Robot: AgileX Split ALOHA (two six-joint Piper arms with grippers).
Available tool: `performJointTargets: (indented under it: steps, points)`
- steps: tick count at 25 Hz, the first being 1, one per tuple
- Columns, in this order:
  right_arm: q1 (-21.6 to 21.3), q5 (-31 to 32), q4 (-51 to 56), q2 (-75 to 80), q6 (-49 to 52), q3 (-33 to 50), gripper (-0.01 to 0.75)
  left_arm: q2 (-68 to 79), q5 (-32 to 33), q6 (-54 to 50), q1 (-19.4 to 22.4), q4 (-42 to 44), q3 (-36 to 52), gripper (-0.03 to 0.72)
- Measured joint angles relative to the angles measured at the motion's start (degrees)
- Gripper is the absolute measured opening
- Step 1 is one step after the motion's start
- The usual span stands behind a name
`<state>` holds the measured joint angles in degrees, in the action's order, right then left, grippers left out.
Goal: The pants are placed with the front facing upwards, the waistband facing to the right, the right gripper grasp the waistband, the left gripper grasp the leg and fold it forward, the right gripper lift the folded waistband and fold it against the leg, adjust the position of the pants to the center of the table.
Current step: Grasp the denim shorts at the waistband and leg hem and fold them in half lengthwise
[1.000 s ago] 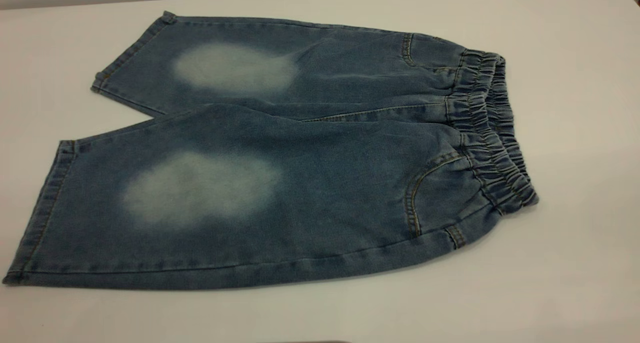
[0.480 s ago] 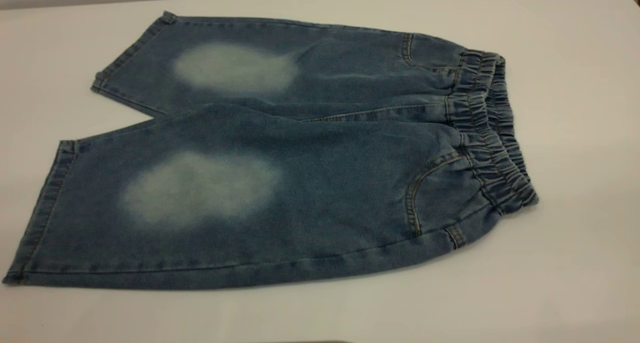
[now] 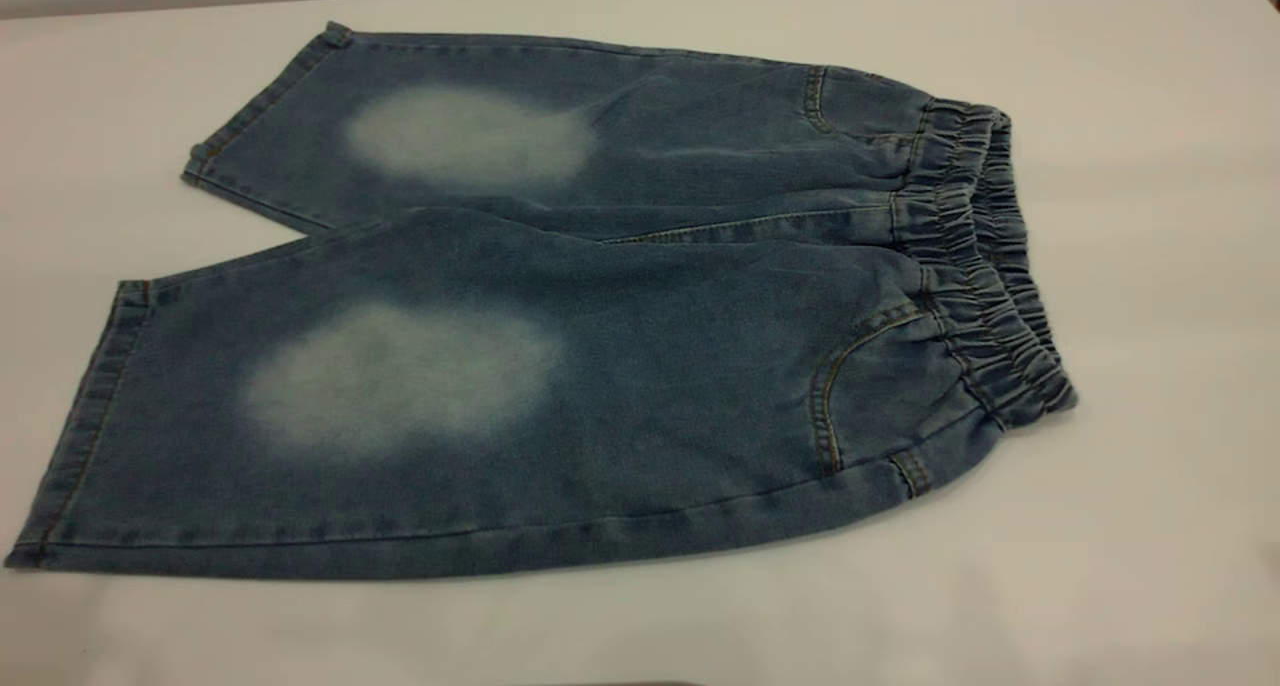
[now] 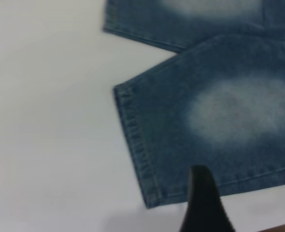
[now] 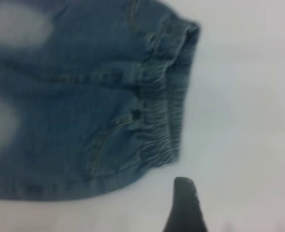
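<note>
White table [image 3: 1150, 566] is carrying the pants [image 3: 560, 306] flat, front up — nothing has shifted over the last second, so folding is not yet beginning. Left gripper [image 4: 205, 205] is hovering near the leg hem; waistband [image 3: 985, 256] is lying rightward, right gripper [image 5: 183, 205] just beside it. With only 1 finger of each showing, I cannot tell their spread.
</note>
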<state>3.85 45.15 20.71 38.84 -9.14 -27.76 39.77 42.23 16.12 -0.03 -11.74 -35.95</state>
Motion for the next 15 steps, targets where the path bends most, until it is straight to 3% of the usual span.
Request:
performJointTargets:
  steps: [7, 15]
  points:
    - [0.0, -5.3, 14.9, 22.0, -7.1, -0.1, 0.524, 17.7, -5.8, 14.6, 0.0, -12.3, -2.2, 0.494]
    - [0.0, -9.5, 37.3, 42.6, -25.1, -0.3, 0.507, 28.4, -7.2, 21.3, 0.0, -20.6, -2.9, 0.504]
